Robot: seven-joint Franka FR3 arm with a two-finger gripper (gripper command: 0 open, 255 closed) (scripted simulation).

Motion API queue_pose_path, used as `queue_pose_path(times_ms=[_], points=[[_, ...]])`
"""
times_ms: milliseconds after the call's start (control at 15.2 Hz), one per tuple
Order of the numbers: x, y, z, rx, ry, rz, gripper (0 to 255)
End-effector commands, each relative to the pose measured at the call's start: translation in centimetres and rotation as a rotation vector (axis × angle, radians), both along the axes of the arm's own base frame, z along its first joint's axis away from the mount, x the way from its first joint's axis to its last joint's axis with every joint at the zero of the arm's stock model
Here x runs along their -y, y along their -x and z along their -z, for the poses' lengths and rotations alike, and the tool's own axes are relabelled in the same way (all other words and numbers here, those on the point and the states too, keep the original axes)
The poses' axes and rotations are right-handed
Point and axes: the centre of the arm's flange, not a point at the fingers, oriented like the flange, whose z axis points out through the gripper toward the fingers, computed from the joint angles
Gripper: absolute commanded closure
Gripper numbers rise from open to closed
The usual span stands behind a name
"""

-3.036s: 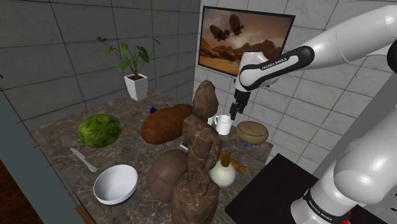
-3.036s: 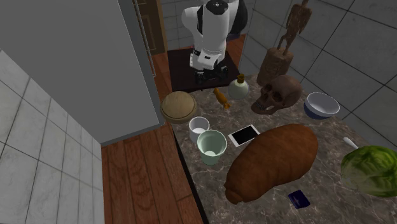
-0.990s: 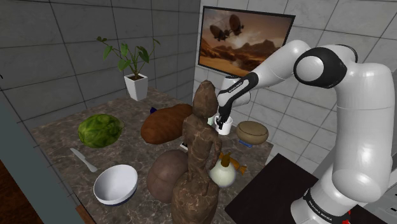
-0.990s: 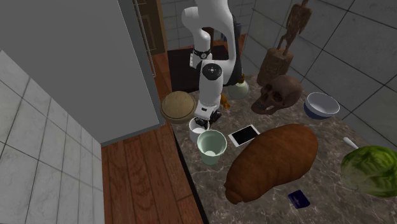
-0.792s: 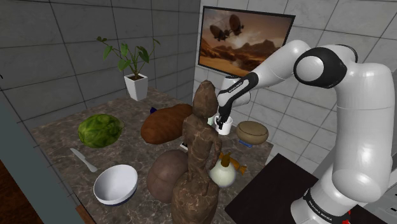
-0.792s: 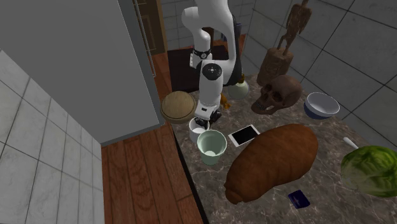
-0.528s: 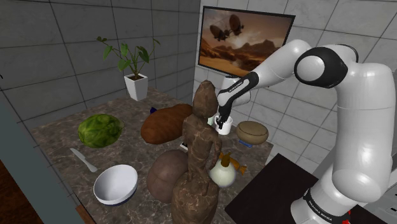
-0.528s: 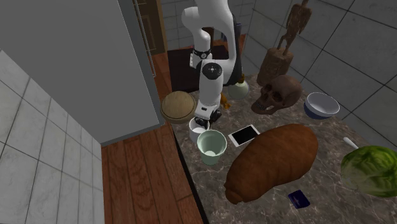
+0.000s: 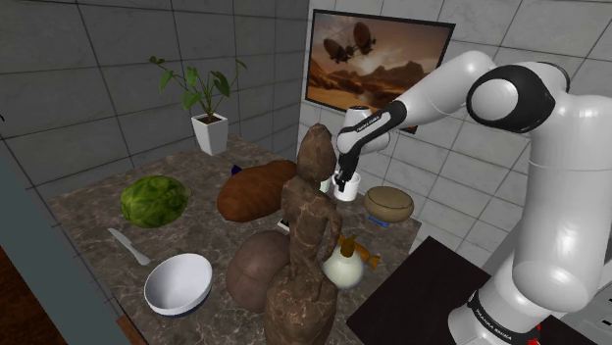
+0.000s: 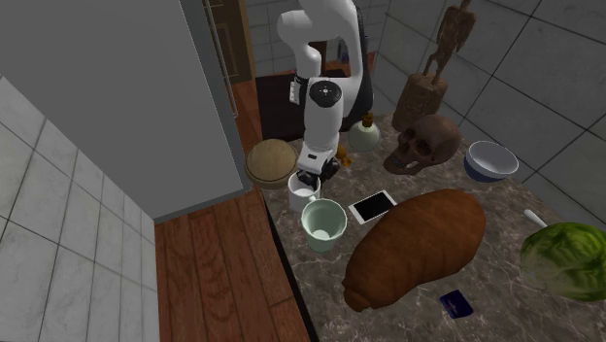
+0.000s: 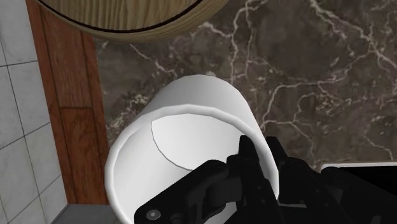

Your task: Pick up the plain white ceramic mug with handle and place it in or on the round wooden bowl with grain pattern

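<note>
White arm bent down over a dark marble counter [image 9: 93, 211]. Black two-finger gripper [image 11: 254, 167] clamped on the rim of a plain white mug [image 11: 184, 149], with the mug's wall pinched between the fingers. Mug upright, open mouth facing the wrist camera, near the counter's edge. Just beside it, apart and not touching, a round wooden bowl [image 11: 127, 16] with clear grain (light tan, set close to the counter's corner). Not clear whether the mug's base is touching the marble or just off it. In the second exterior view, a pale green cup [image 10: 322, 222] just beside the mug on the side away from the bowl. Next to that, a black-screened phone [image 10: 373, 206] lying flat. Farther along the counter, a large brown loaf [image 10: 418, 248] and a brown skull [image 10: 424, 144].
</note>
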Motion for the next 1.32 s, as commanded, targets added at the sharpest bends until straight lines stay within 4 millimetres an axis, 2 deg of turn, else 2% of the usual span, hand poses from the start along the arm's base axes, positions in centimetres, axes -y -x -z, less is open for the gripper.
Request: queue_pose_path(times_ms=[0, 1254], points=[[0.1, 0.0, -1.2, 0.0, 0.0, 0.0, 255], [0.1, 0.0, -11.3, 0.0, 0.0, 0.0, 255]])
